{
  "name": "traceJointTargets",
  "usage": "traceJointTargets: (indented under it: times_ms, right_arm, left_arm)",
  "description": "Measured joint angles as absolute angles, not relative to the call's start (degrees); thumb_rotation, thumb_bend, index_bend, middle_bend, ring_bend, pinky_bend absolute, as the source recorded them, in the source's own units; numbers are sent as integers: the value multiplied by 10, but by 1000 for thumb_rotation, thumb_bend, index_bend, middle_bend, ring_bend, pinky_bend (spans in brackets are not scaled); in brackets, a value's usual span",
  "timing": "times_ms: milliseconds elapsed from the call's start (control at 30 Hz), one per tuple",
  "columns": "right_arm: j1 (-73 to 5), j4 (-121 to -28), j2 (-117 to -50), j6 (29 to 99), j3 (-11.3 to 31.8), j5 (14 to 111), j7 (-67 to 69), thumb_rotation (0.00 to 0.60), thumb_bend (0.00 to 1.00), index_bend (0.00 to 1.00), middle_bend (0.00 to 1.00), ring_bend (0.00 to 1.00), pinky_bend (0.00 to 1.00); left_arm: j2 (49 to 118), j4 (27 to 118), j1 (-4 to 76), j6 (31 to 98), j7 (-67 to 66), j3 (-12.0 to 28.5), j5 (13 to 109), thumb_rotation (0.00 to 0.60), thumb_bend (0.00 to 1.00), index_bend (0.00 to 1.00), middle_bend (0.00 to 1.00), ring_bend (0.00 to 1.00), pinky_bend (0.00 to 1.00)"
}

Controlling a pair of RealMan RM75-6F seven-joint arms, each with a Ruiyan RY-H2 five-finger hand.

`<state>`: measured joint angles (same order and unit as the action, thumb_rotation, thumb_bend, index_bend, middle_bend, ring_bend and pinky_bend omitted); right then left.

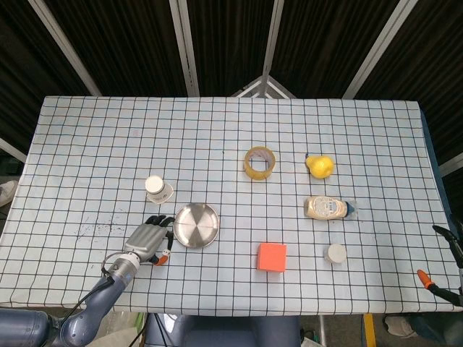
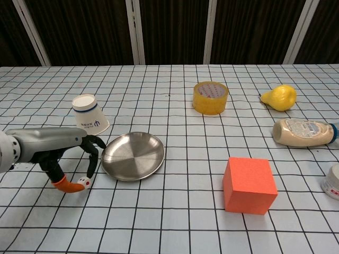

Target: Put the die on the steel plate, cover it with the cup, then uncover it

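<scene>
The small white die (image 2: 83, 182) with red dots is pinched between the orange thumb tip and a dark fingertip of my left hand (image 2: 55, 151), low over the cloth just left of the steel plate (image 2: 132, 155). From the head view the left hand (image 1: 148, 238) reaches the plate's (image 1: 196, 225) left rim and the die shows at the thumb tip. The white paper cup (image 2: 90, 115) with a blue band stands mouth-down and tilted behind the hand, also seen as cup (image 1: 158, 189). My right hand (image 1: 448, 264) shows only at the right edge, fingers apart, holding nothing.
A yellow tape roll (image 2: 210, 97), a yellow fruit (image 2: 279, 97), a lying sauce bottle (image 2: 302, 132), an orange cube (image 2: 249, 185) and a small white jar (image 2: 333, 181) occupy the right half of the checked tablecloth.
</scene>
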<state>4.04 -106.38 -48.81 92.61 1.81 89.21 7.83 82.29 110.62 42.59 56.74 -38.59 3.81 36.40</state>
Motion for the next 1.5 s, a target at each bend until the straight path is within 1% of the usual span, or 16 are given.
traceJointTargets:
  times_ms: [133, 233, 333, 600, 800, 1000, 1267, 1367, 1433, 1500]
  right_arm:
    - [41, -1064, -488, 926, 18, 893, 80, 600, 234, 201, 50, 86, 0]
    - [40, -1064, -487, 925, 17, 893, 79, 600, 234, 202, 50, 85, 0]
    - [41, -1063, -487, 925, 18, 891, 81, 600, 234, 202, 50, 86, 0]
    - [40, -1058, -487, 921, 18, 885, 91, 600, 234, 201, 50, 85, 0]
    - [40, -1056, -487, 919, 18, 886, 96, 600, 235, 202, 50, 86, 0]
    - [38, -1055, -489, 915, 17, 887, 98, 600, 235, 201, 50, 86, 0]
    - [38, -1055, -490, 915, 17, 885, 101, 600, 234, 202, 50, 86, 0]
    - [37, -1053, -490, 912, 18, 882, 101, 600, 234, 202, 50, 85, 0]
    - [37, -1052, -490, 912, 18, 881, 102, 600, 234, 205, 50, 85, 0]
    - [37, -1052, -490, 911, 18, 881, 104, 600, 234, 209, 50, 85, 0]
  left_arm:
    - [824, 1115, 438, 557, -367, 55, 360, 600, 495, 555, 62, 0, 0]
    - [841, 1105, 449, 561, -367, 64, 353, 600, 495, 557, 64, 0, 0]
    - [860, 1096, 466, 569, -368, 82, 341, 600, 495, 561, 65, 0, 0]
    - [900, 1076, 514, 626, -438, 99, 314, 600, 495, 562, 63, 0, 0]
    - [937, 1051, 544, 663, -479, 113, 262, 600, 495, 564, 62, 0, 0]
    - [961, 1024, 567, 705, -524, 118, 229, 600, 495, 564, 55, 0, 0]
    - [985, 979, 574, 723, -538, 111, 231, 600, 492, 562, 57, 0, 0]
    - [992, 962, 573, 725, -539, 109, 231, 600, 424, 504, 55, 0, 0]
    - [997, 950, 571, 721, -533, 109, 234, 600, 331, 441, 44, 0, 0]
    - [1000, 944, 569, 713, -527, 109, 235, 600, 278, 394, 35, 0, 0]
